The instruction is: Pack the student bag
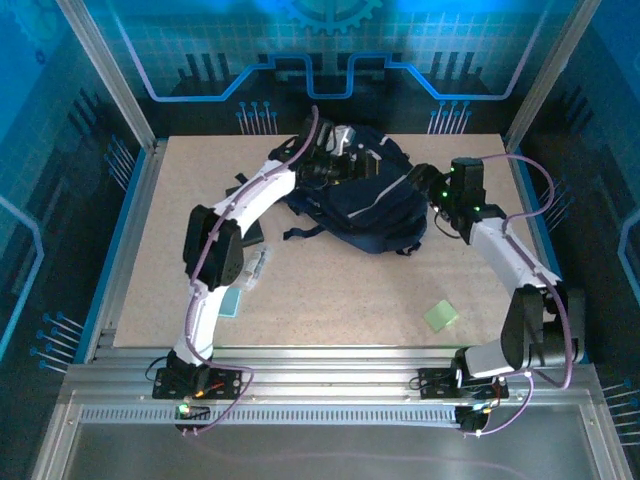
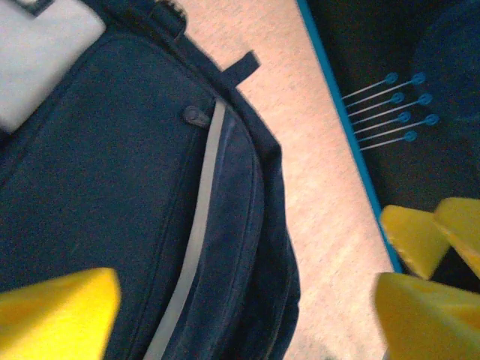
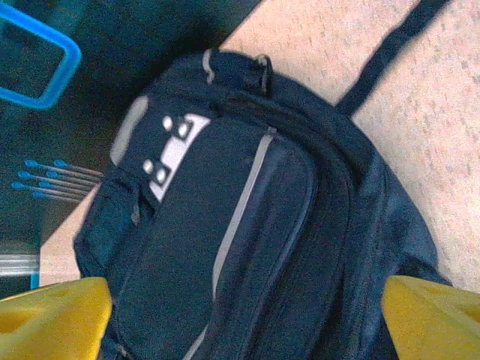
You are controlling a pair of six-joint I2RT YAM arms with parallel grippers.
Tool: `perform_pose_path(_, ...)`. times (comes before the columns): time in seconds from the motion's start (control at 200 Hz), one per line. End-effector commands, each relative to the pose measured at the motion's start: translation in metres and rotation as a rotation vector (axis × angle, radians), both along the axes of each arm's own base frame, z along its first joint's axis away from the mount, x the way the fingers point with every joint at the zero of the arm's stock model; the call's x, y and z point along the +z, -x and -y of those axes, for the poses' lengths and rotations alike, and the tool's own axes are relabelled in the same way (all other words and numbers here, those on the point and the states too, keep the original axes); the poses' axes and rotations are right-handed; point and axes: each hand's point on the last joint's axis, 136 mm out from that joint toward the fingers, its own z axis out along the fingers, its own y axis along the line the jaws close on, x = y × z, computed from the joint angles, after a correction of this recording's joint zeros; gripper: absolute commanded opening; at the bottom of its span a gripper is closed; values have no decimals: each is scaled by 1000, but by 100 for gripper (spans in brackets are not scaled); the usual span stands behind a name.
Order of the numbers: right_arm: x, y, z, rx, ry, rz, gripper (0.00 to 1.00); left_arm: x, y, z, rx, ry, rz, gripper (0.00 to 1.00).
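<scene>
Dark navy student bag point(image 1: 370, 205), lying flat at the far middle of the table point(image 1: 330, 300), front face up, light grey patches, thin pale stripes along the pocket seams, dark straps trailing loose beside it

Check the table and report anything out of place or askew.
The large dark navy fabric backpack lies front up at the far middle of the speckled beige table, straps trailing loose. A small light green flat square lies alone near the base of the right arm, apart from the bag. Nothing looks spilled or damaged.
</scene>
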Motion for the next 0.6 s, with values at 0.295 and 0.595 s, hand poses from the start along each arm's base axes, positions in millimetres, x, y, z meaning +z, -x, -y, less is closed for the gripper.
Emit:
perform_pose_path(0.295,-39,63,-48,333,134,-218,100,2,32,-173,402,-399,84,99)
perform_pose_path(0.595,-49,60,-67,363,139,-207,100,-79,56,-274,605,-641,-114,99)
